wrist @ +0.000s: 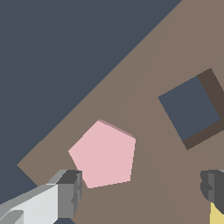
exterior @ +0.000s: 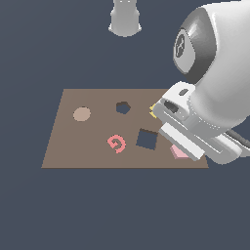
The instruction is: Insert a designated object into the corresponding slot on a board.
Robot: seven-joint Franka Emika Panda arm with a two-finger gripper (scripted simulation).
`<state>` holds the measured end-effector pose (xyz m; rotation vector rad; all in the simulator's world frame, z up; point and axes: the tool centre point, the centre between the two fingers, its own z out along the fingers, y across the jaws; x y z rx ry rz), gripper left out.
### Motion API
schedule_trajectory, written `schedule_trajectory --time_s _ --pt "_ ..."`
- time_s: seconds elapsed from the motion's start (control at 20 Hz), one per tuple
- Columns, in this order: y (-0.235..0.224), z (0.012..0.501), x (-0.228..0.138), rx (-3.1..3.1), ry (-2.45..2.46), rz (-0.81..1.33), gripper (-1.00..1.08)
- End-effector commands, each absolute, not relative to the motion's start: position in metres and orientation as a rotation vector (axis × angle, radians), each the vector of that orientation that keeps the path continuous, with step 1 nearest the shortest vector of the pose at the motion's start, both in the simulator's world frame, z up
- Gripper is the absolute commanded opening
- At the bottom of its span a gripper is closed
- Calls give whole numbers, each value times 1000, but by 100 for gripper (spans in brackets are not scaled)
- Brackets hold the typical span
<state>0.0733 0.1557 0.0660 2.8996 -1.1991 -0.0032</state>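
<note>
Arm bent low over board [exterior: 63, 141], claw [wrist: 142, 192] spread — above pink pentagon [wrist: 105, 154]

The arm's [exterior: 215, 83] white shell looks glossy, like smooth plastic. The brown board [exterior: 88, 146], the pink pentagon block [wrist: 105, 154] and grey fingers [wrist: 70, 192] look matt.

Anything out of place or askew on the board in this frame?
Only the pink pentagon: it lies flat on the board near a corner, outside any cut-out, while the small pentagon slot stands empty. The open claw hangs over it, one finger on each side, not touching. Nothing looks tipped or damaged.
</note>
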Motion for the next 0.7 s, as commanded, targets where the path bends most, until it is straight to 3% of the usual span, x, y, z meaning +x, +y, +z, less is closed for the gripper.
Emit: schedule_trajectory --time_s 0.0,0.65 --pt "160 61 81 2874 -1262 -2 100" --pt "170 50 101 2814 -1397 0 100"
